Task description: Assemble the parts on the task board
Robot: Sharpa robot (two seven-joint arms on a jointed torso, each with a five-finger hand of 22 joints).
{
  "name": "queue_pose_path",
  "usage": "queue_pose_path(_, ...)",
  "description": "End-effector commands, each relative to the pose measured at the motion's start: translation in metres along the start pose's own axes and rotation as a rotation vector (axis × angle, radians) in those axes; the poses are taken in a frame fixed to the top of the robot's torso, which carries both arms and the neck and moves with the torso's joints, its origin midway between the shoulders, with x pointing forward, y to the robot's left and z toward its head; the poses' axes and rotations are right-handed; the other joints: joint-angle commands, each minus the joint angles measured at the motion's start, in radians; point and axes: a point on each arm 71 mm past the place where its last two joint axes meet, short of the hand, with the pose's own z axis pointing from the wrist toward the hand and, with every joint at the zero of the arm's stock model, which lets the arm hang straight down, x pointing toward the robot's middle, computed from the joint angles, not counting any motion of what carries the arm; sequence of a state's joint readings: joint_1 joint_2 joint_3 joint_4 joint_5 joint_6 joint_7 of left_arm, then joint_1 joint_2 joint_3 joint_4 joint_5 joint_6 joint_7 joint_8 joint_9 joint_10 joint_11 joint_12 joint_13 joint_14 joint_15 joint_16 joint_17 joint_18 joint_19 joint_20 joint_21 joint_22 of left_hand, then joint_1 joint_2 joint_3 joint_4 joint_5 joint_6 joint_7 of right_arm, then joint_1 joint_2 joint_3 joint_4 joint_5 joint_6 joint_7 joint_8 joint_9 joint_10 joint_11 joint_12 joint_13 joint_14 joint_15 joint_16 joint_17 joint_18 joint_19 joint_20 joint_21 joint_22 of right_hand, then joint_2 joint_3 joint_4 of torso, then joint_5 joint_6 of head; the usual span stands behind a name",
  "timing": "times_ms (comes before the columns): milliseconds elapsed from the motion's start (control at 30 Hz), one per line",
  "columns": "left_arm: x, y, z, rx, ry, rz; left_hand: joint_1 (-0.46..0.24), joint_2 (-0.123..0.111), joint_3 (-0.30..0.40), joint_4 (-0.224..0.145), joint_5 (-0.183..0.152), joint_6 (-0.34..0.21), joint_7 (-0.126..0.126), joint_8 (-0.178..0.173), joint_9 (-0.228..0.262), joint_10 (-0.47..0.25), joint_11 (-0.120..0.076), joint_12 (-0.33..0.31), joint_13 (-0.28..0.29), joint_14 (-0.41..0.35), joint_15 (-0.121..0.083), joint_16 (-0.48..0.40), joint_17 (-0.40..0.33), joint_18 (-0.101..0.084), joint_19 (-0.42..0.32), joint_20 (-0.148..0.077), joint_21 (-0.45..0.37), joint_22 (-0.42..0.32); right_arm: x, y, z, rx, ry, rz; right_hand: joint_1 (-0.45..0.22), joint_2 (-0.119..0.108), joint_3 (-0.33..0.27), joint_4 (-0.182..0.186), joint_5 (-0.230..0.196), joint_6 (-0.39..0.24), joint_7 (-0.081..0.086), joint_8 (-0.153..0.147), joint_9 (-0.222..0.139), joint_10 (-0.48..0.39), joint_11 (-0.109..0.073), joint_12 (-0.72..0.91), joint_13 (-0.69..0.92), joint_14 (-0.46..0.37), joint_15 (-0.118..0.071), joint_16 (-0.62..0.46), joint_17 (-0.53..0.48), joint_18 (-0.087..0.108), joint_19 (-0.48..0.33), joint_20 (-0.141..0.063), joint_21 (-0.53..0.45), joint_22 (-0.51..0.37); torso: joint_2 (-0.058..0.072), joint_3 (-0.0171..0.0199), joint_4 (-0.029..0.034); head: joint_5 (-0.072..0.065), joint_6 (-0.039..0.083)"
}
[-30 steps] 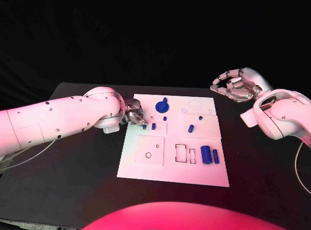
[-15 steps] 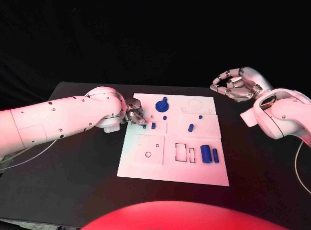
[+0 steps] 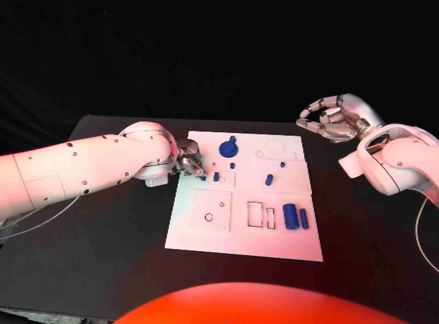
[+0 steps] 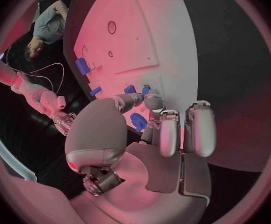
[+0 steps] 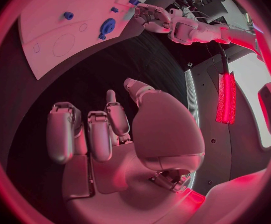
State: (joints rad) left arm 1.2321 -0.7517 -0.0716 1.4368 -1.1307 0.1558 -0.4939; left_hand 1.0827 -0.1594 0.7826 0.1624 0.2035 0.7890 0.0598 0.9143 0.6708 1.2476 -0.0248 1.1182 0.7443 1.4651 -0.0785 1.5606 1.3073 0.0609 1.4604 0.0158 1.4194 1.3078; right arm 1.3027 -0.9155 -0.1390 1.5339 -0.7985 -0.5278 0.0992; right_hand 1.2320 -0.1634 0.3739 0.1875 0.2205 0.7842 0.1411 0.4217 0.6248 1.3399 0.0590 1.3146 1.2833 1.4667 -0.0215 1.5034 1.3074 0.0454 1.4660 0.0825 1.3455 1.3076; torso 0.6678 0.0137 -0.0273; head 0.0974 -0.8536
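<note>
— White flat plate, the task board [image 3: 241, 223], lies in the middle of the black tabletop [image 3: 102, 223]. Where is the left silver hand [image 3: 191, 162]?

— At the board's far left edge, fingers bunched over a small blue peg [image 3: 202, 178] right at their tips. Whether it actually pinches that peg I cannot tell; in the left wrist view the fingertips [image 4: 152, 100] come together close to two small blue pieces, and nothing plainly sits between them.

— And the right silver hand [image 3: 331, 120]?

— Off the board, above the tabletop's far right corner, fingers curled in with nothing in them. The right wrist view shows the same curl [image 5: 95, 132].

— Which parts lie on the board?

— A blue round gear-like piece [image 3: 228, 148] near the far edge, beside a faint circle outline [image 3: 276, 146]. A short blue peg [image 3: 217, 177] stands just beside the left hand's fingers, another slanted blue peg [image 3: 269, 180] farther right. Two blue cylinders [image 3: 296, 217] lie side by side near the right edge, next to two rectangular slots [image 3: 261, 215].
</note>
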Motion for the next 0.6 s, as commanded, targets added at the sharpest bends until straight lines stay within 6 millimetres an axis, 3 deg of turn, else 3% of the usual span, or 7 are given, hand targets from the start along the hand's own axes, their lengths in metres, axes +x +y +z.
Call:
queue_pose_path(33, 0.0035, -0.0012, 0.0003, 0.013, 0.033, 0.003, 0.001, 0.006, 0.164, -0.157, 0.006, 0.007, -0.013, 0.004, 0.002, 0.007, -0.003, 0.002, -0.001, 0.104, -0.006, 0.006, 0.257, -0.006, 0.005, -0.002, 0.004, 0.019, 0.0015, 0.0007, 0.0, -0.009, 0.014, -0.001, -0.01, 0.004, 0.0, 0.007, 0.004, -0.007, -0.003, 0.007, -0.003, 0.003, -0.006, 0.0, 0.0, 0.068, -0.002, -0.007, 0.106, 0.017, 0.008, -0.006, -0.004, 0.007, 0.001, -0.0002, 0.0007, 0.0, 0.001)
queue_pose_path(600, 0.0037, -0.0024, 0.0018, 0.01, 0.042, 0.002, 0.001, 0.006, 0.167, -0.158, 0.006, 0.008, -0.014, 0.005, 0.003, 0.007, -0.004, 0.001, -0.002, 0.104, -0.006, 0.006, 0.257, -0.006, 0.005, -0.002, 0.004, 0.019, 0.0018, 0.0006, -0.0001, -0.009, 0.014, -0.001, -0.01, 0.004, 0.0, 0.007, 0.004, -0.007, -0.003, 0.007, -0.003, 0.003, -0.006, 0.0, 0.0, 0.068, -0.002, -0.007, 0.106, 0.017, 0.008, -0.006, -0.004, 0.007, 0.001, 0.0004, 0.0001, 0.001, -0.002)
